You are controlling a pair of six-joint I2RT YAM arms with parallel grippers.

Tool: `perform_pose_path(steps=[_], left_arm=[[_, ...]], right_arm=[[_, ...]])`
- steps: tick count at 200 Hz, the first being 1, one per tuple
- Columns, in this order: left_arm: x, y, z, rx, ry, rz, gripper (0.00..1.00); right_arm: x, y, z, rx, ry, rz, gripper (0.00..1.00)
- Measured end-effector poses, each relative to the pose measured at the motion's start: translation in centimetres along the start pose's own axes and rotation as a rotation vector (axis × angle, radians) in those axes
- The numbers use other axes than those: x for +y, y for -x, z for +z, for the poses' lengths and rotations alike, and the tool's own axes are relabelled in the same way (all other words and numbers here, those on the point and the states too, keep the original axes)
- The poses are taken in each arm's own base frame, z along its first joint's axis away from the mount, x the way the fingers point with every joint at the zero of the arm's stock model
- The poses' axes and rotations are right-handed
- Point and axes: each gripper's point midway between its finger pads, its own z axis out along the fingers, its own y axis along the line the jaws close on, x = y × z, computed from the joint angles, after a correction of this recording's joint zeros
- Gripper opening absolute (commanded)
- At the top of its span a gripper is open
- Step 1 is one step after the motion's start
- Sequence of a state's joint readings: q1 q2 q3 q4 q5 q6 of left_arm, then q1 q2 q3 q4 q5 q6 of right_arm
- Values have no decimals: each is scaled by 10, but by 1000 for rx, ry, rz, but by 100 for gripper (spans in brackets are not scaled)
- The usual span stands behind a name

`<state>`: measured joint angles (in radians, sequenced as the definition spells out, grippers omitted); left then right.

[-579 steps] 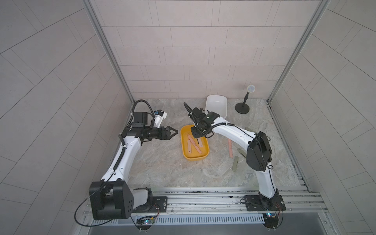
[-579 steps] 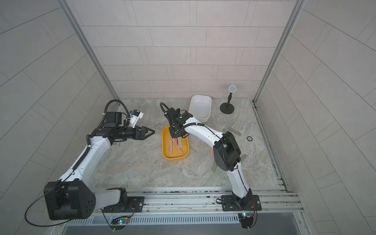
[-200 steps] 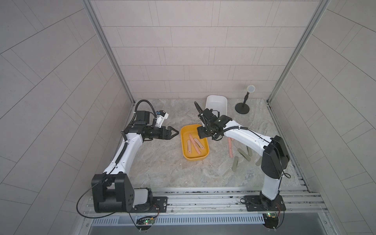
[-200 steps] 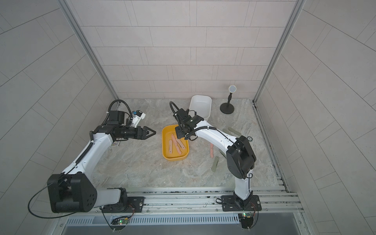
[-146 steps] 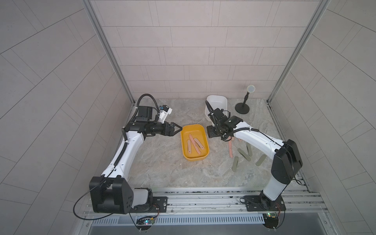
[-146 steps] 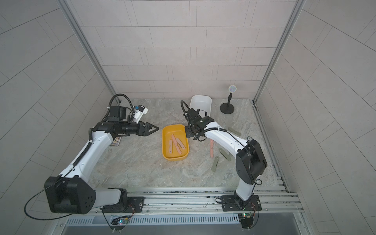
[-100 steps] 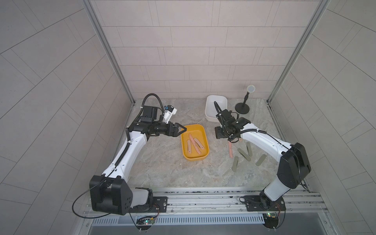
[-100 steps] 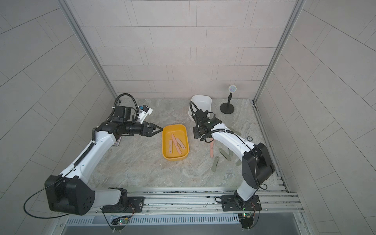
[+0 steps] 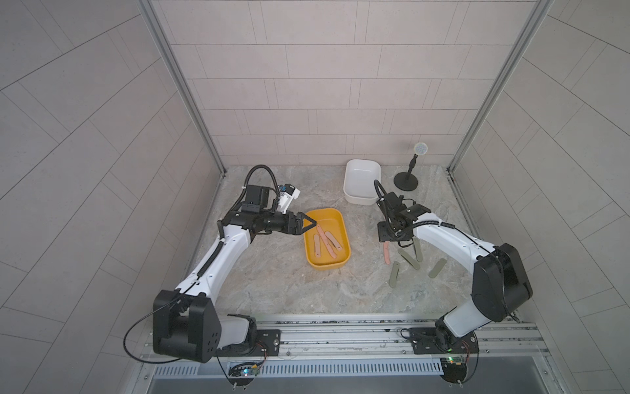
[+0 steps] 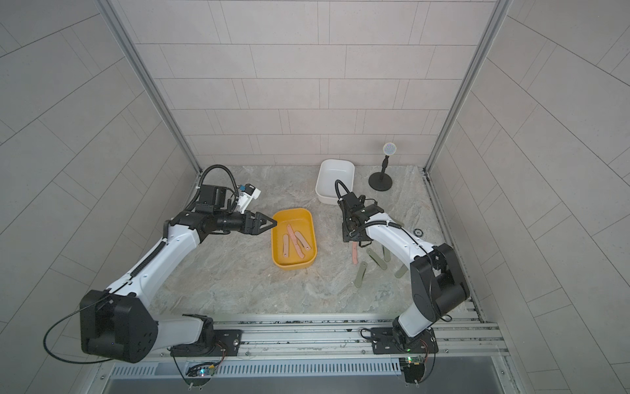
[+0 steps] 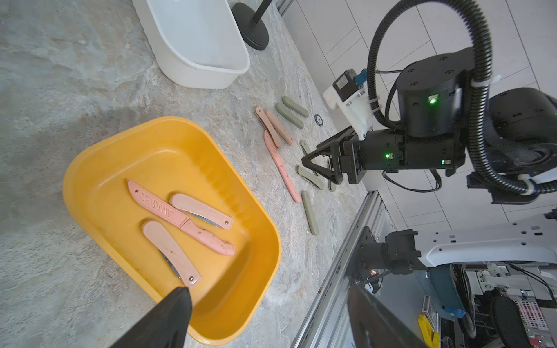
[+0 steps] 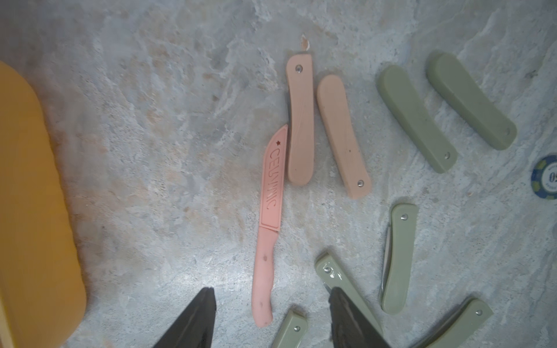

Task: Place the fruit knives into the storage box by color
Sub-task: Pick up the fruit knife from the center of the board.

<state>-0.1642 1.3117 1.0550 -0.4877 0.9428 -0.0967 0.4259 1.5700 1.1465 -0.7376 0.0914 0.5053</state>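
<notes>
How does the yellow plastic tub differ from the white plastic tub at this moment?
Contents: the yellow plastic tub holds three salmon-pink knives, while the white plastic tub looks empty.
Position: the yellow tub sits mid-table, and the white tub stands farther back, near the rear wall.
Shared: both are rounded rectangular tubs, open side up, resting on the marbled table.

PLACE: robot lab test cell | WALLS: tile-pattern panels [image 9: 306, 85] on three sides, framed by aluminium posts [image 9: 181, 85] | FLOOR: stone-look desk [image 9: 279, 283] | RIG: left arm [image 9: 221, 256] and right arm [image 9: 450, 238] bolted to a slotted aluminium rail [image 9: 341, 336], with bare circuit boards [image 9: 244, 370] and loose cables below | EXTRA: small black stand [image 9: 407, 177] topped with a round disc
</notes>
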Motion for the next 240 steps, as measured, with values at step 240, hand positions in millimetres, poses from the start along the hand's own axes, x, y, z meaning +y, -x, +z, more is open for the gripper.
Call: perform_pose_path(steps=[240], left_arm=[[4,2,0,-9,20,19,88]], right_arm=[[14,-40,70,180,22,-11,30]])
